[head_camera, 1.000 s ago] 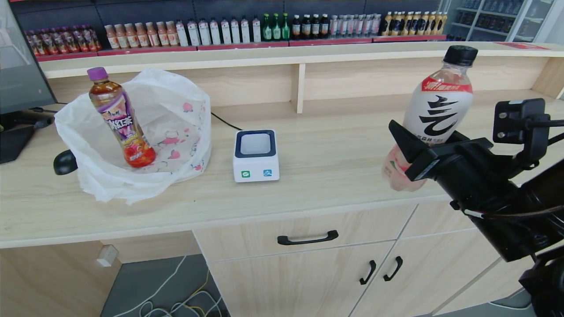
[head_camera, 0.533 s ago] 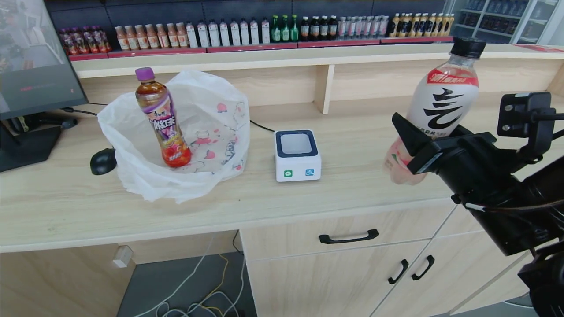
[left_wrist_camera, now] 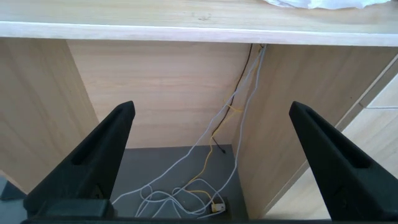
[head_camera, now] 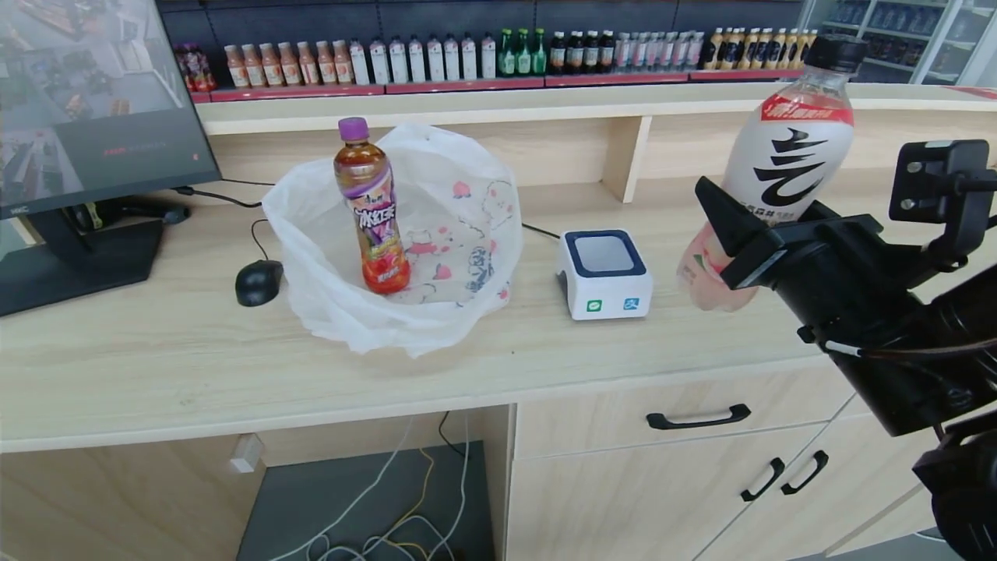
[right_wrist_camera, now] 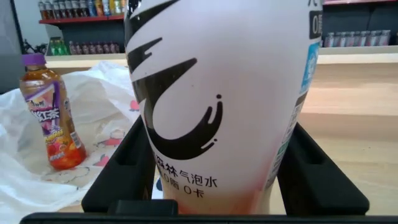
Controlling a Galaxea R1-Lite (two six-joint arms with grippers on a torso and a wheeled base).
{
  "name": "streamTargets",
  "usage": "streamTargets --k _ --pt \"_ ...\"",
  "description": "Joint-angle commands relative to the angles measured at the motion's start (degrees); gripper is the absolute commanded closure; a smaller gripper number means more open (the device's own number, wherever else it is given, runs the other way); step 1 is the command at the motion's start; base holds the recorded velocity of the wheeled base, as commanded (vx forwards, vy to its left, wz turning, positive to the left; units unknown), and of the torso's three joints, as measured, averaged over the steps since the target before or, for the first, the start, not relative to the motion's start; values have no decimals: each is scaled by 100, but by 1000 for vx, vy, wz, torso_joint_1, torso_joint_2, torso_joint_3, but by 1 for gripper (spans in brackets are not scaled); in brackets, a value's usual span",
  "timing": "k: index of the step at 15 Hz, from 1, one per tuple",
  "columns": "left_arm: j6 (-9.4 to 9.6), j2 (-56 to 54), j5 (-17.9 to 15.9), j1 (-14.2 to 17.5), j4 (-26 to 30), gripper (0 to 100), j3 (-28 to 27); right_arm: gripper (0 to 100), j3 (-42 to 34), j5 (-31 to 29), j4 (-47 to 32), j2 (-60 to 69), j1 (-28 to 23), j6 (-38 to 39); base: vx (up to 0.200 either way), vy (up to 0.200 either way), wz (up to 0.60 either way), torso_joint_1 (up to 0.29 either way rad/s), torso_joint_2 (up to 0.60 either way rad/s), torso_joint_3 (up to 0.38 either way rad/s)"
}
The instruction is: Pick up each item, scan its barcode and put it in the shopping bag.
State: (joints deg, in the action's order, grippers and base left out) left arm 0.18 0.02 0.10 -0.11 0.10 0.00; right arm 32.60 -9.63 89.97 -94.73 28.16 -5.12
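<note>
Head view: your right gripper [head_camera: 767, 227] is clamped on the lower body of a clear plastic bottle with a black cap, a white label with black brushstrokes and a pink base [head_camera: 781, 167]. It holds the bottle upright, tilted slightly, above the front edge of the pale wooden counter [head_camera: 156, 351]. A white box scanner with a dark-blue-framed window [head_camera: 604, 273] stands on the counter, between the held bottle and a white plastic shopping bag with pink prints [head_camera: 327, 312]. An amber tea bottle with a purple cap [head_camera: 374, 218] stands upright inside the open bag. A black computer mouse [head_camera: 258, 282] lies just beside the bag, on the side away from the scanner, and a dark monitor [head_camera: 86, 101] stands beyond it.

Right wrist view: the black fingers [right_wrist_camera: 124, 171] press both sides of the white-labelled bottle [right_wrist_camera: 211, 106].

Left wrist view: your left gripper [left_wrist_camera: 211, 112] is spread wide and holds nothing, above the level of the counter top, facing the open bay with loose cables [left_wrist_camera: 211, 155].
</note>
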Motion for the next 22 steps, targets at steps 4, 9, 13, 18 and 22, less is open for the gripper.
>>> streamTargets --k 4,9,13,18,22 --pt "-1 -2 -1 2 -1 0 0 100 -34 -13 3 -63 40 169 0 0 0 0 0 0" --pt "-1 -2 -1 2 -1 0 0 100 827 -39 3 -388 436 204 0 0 0 0 0 0" --pt "-1 -2 -1 11 -1 0 0 100 1346 -100 -146 -652 541 468 0 0 0 0 0 0" --pt "-1 -2 -1 2 -1 0 0 100 1855 -267 -638 -968 673 1707 0 0 0 0 0 0" --pt "-1 -2 -1 2 -1 0 0 100 2945 -267 -691 -1610 682 2955 0 0 0 0 0 0"
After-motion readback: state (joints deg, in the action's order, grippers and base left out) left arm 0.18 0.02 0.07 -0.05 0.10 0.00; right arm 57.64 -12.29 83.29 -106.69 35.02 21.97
